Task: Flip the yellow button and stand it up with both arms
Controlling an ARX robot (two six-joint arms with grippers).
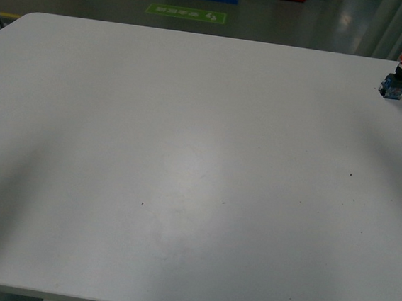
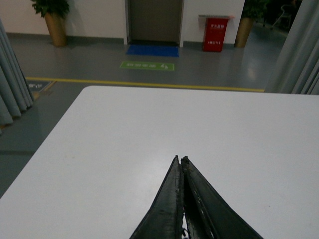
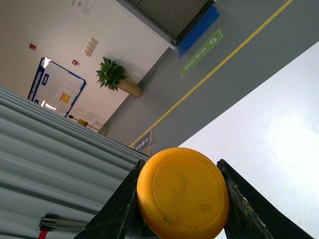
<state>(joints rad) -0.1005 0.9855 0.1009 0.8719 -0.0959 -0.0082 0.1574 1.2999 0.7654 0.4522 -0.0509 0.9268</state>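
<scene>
Yellow button [image 3: 183,194] in R gripper [image 3: 178,172], L gripper [image 2: 180,160] pinched closed, red button [image 1: 400,76] far-right

Mushroom-cap button [image 1: 400,76] on table [image 1: 186,156], far right corner; other button [image 3: 183,193] in right gripper [image 3: 179,168].

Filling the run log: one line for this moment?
right hand: shut on yellow button | left hand: shut, empty | red button: table, far right edge

Left tool [image 2: 180,162] pressed flat together, tips meeting, pointing forward, right tool [image 3: 180,174] rolled sideways, dark fingers [image 3: 244,204] either side of the yellow button [image 3: 183,192], seemingly clamped on it
</scene>
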